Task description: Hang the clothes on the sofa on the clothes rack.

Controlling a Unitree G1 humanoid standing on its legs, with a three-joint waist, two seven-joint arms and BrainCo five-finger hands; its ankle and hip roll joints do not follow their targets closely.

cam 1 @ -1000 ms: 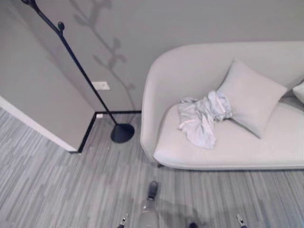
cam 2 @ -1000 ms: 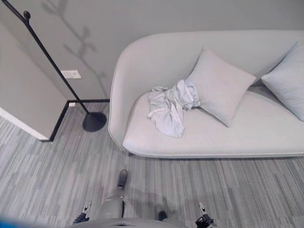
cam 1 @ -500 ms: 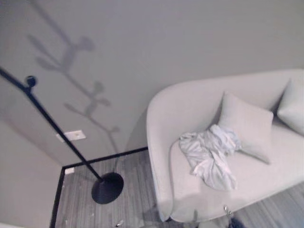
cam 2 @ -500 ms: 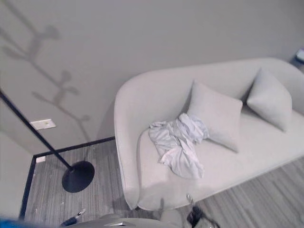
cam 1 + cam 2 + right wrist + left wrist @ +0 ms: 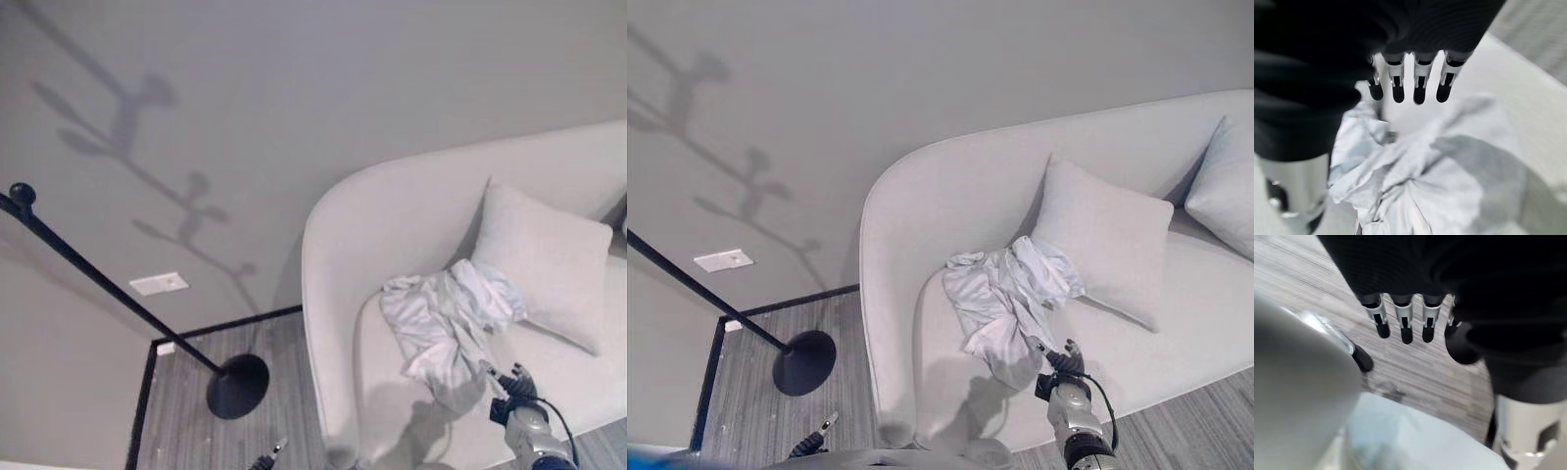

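Right hand (image 5: 1065,364) risen beside clothes (image 5: 1004,299), fingers relaxed, pillow (image 5: 1104,238) behind, left hand (image 5: 1410,323) relaxed

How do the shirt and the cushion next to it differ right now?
The shirt lies crumpled and flat on the sofa seat, while the cushion leans smooth against the backrest. The shirt has the right robot hand at its near edge; the cushion has no hand at it. Both are pale and touch each other.
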